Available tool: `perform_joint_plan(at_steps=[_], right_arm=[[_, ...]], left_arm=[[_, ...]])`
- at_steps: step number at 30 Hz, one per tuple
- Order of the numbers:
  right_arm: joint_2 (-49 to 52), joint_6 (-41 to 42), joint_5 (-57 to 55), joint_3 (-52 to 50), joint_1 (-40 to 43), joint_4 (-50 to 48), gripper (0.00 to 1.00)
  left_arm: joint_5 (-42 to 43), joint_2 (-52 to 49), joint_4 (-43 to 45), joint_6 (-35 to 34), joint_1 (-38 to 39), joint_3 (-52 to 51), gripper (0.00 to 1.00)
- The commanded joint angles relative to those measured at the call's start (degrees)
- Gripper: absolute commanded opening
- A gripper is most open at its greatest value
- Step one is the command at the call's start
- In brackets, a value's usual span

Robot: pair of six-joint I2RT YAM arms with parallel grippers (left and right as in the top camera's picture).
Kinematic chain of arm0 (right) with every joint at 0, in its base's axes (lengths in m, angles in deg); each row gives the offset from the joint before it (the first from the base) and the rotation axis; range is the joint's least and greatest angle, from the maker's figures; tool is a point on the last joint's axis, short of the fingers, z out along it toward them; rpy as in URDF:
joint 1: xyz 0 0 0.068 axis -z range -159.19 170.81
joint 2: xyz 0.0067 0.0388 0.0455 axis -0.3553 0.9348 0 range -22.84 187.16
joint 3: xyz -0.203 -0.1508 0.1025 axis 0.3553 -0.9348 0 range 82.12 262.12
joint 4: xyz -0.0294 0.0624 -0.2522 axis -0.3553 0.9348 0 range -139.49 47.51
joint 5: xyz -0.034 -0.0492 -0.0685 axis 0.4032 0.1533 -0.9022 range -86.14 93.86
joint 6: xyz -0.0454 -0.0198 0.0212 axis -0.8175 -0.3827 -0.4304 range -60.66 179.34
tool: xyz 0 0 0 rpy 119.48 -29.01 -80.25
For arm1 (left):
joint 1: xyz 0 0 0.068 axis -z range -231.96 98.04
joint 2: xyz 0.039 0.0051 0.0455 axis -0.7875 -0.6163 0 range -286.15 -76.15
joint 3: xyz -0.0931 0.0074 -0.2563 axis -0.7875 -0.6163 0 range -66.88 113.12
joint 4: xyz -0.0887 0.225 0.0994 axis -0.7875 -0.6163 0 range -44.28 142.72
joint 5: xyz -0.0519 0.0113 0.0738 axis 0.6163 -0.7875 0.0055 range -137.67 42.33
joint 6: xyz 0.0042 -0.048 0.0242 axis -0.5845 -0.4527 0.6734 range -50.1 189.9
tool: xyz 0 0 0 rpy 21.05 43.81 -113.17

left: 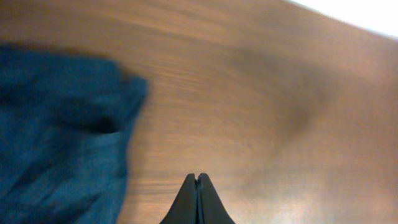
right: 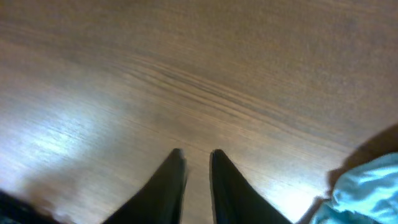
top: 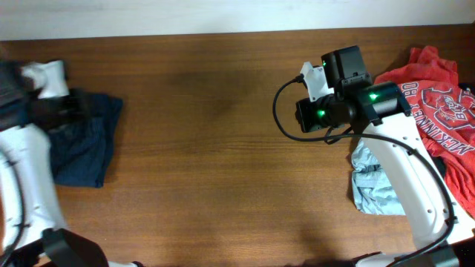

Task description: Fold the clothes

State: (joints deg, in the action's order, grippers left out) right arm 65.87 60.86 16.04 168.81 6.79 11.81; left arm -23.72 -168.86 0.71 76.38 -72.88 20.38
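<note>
Clothes (top: 85, 144) bunched near table (top: 208, 148) left edge; left gripper (left: 197, 177) clenched, empty; right gripper (right: 196, 153) slightly parted mid-table.

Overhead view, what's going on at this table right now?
Two robot arms are working on folding clothes. The navy garment lies bunched at the left of the table; the left tool is shut and empty beside it. The right tool, slightly open, hovers over bare wood near a red shirt and a pale blue garment.

count is three fabric items: one bundle of navy clothes (top: 83, 152) beside the left gripper (left: 197, 180), one red shirt (top: 434, 96) and one pale blue cloth (top: 373, 185) both near the right gripper (right: 196, 155). two grippers, one wooden table (top: 208, 148)
</note>
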Motion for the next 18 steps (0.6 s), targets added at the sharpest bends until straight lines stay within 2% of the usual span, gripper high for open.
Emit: perform_joint_plan(at_steps=[1, 5, 7, 8, 11, 12, 13, 15, 16, 18], right_arm=[[-2.67, 0.44, 0.63, 2.36, -0.15, 0.94, 0.25], [-9.70, 0.94, -7.13, 5.53, -0.15, 2.93, 0.25], [-13.27, 2.54, -10.43, 5.57, -0.15, 2.91, 0.29], [-15.63, 4.76, -13.38, 5.57, -0.15, 3.06, 0.32], [-20.09, 10.32, -20.35, 5.57, -0.13, 3.63, 0.41], [-21.38, 12.35, -22.58, 5.57, -0.13, 3.96, 0.47], [-22.53, 13.90, -24.22, 5.57, -0.13, 4.28, 0.52], [-23.85, 14.23, -24.90, 5.57, -0.15, 4.44, 0.68], [-24.33, 14.23, -24.87, 5.57, -0.15, 4.42, 0.99], [-24.39, 14.19, -24.87, 5.57, -0.15, 4.59, 0.99]], left_arm=[[-7.15, 5.09, -2.01, 8.85, 10.03, 1.07, 0.03], [-9.44, 14.56, -3.39, 16.09, 17.57, 1.51, 0.14], [-9.42, 18.14, -3.39, 16.70, 19.23, 1.51, 0.29], [-9.40, 20.28, -3.54, 16.55, 20.06, 1.51, 0.41], [-9.38, 23.10, -4.76, 16.46, 20.83, 1.51, 0.58], [-9.38, 23.71, -5.16, 16.09, 20.83, 1.51, 0.75], [-9.38, 24.28, -5.60, 16.11, 20.83, 1.51, 1.00], [-9.35, 24.39, -5.75, 16.11, 20.83, 1.51, 1.00], [-9.20, 24.30, -5.73, 16.11, 20.83, 1.51, 1.00], [-9.25, 24.13, -5.75, 16.13, 20.83, 1.51, 1.00]])
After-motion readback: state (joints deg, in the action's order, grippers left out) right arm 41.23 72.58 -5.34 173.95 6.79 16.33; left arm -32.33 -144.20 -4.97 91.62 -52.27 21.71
